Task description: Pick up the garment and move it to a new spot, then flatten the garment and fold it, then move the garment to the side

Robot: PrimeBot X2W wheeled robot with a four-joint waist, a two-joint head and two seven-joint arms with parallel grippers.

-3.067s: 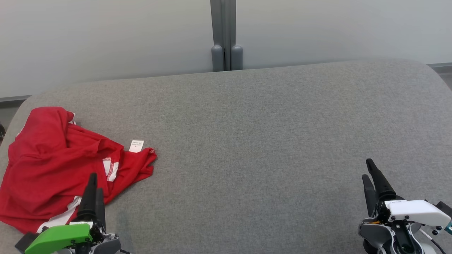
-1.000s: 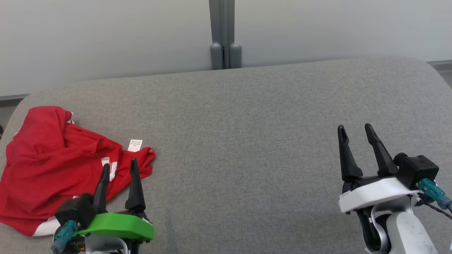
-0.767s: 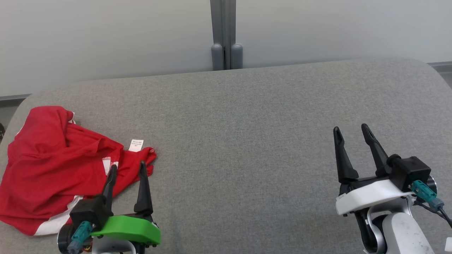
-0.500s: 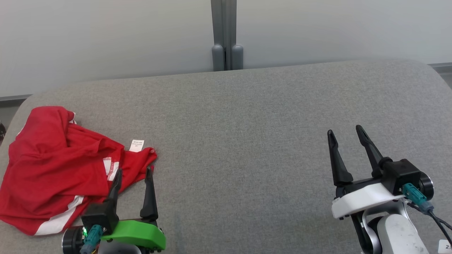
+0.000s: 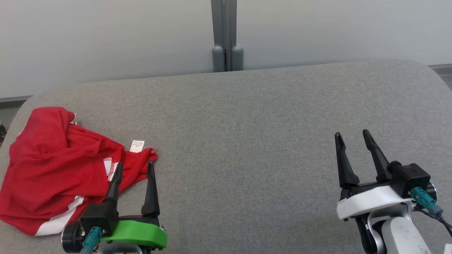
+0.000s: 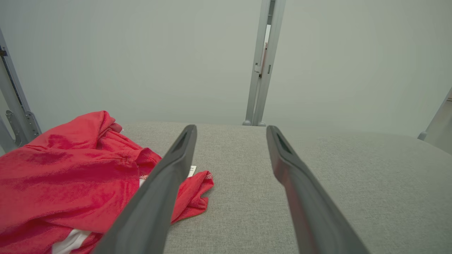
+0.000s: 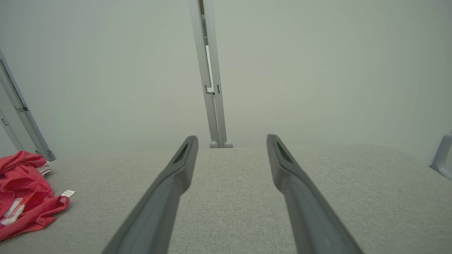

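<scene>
- The garment [image 5: 53,165], a red shirt with white trim, lies crumpled along the left edge of the desk [image 5: 247,141], reaching toward the near-left corner
- The left gripper [image 5: 135,163] sits by the near edge just beside the garment's right-hand tip, its two fingers spread apart with nothing between them
- In the head view its left finger crosses the red hem; whether it touches the cloth I cannot tell
- In the left wrist view the garment lies mostly left of the fingers, and the gap between them looks onto its tip and bare desk
- The right gripper [image 5: 351,133] is toward the near-right corner, well apart from the garment, fingers spread and holding nothing
- The cloth is thin and soft, rumpled in loose folds, with a small white rectangular label [image 5: 137,145] lying flat at its far right tip
- The desk top is covered in grey woven fabric and has rounded corners
- The fingers are long, dark and tapered to points; the left gripper's body is green, the right one's white
- Beyond the far edge a grey post [image 5: 227,35] stands against a smooth pale wall [image 5: 106,38]
</scene>
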